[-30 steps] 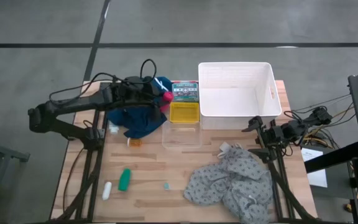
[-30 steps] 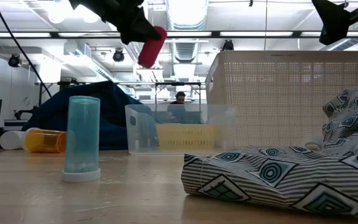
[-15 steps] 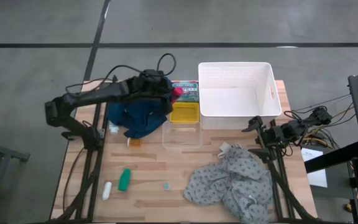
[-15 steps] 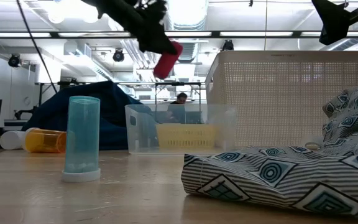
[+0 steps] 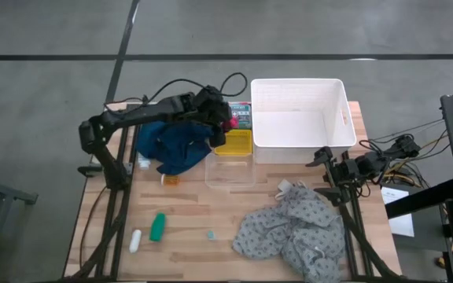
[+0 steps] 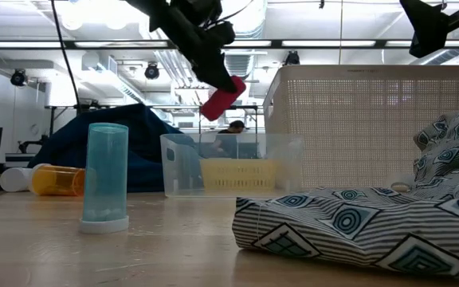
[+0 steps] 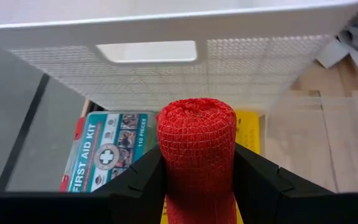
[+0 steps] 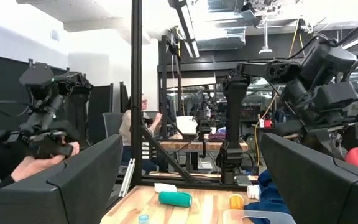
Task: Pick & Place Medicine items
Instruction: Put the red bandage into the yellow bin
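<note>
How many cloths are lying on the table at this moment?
2. A dark blue cloth lies at the far left, just under the left arm. A grey patterned cloth lies at the near right. More could be hidden beneath them.

We see our two arms built of matte black jointed links, black cables looping off the left arm (image 5: 144, 114), the right arm (image 5: 352, 167) trailing wire bundles, each with blocky fingers.
</note>
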`<action>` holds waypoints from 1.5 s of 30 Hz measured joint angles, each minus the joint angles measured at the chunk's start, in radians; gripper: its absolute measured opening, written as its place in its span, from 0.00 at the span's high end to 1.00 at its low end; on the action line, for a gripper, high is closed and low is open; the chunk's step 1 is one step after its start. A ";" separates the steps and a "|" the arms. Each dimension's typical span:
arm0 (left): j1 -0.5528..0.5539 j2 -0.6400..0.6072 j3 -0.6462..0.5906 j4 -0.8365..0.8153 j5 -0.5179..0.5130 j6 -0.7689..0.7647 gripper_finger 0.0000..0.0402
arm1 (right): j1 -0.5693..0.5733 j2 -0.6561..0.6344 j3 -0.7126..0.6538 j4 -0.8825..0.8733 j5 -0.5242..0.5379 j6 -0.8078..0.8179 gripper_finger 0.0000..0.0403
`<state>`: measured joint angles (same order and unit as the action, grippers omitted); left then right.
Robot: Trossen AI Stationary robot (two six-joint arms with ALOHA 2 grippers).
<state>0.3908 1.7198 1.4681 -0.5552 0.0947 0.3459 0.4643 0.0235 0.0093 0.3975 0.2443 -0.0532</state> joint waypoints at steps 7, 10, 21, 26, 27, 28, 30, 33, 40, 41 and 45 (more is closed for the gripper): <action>0.002 0.056 0.000 0.001 0.029 0.025 0.61 | 0.000 0.000 0.000 0.000 0.000 0.000 0.06; 0.006 0.083 0.000 0.005 0.030 0.025 0.61 | 0.000 0.000 0.000 0.000 0.000 0.000 0.06; 0.011 0.157 0.000 0.033 0.030 0.025 0.61 | 0.000 0.000 0.000 0.000 0.000 0.000 0.06; 0.015 0.185 0.000 0.040 0.030 0.024 0.61 | 0.000 -0.001 0.000 0.000 0.000 0.000 0.06; 0.015 0.190 0.000 0.042 0.030 0.024 0.61 | 0.000 -0.001 0.000 0.000 0.000 0.000 0.06; 0.016 0.196 0.000 0.042 0.030 0.024 0.61 | 0.000 -0.001 0.000 0.000 0.000 0.000 0.06; 0.017 0.208 0.000 0.041 0.030 0.024 0.61 | 0.000 -0.001 0.000 0.001 0.000 0.000 0.06; 0.017 0.219 -0.001 0.042 0.030 0.024 0.61 | 0.000 -0.001 0.000 0.001 0.000 0.000 0.06; 0.017 0.247 -0.001 0.046 0.030 0.024 0.61 | 0.000 -0.001 0.000 0.001 0.000 0.000 0.06; 0.017 0.251 -0.001 0.046 0.030 0.024 0.61 | 0.000 -0.001 0.000 0.000 0.000 0.000 0.06; 0.017 0.277 -0.001 0.042 0.030 0.024 0.61 | 0.000 -0.001 0.000 0.000 0.000 0.000 0.06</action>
<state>0.4076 1.9971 1.4673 -0.5129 0.1242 0.3698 0.4642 0.0225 0.0093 0.3977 0.2443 -0.0528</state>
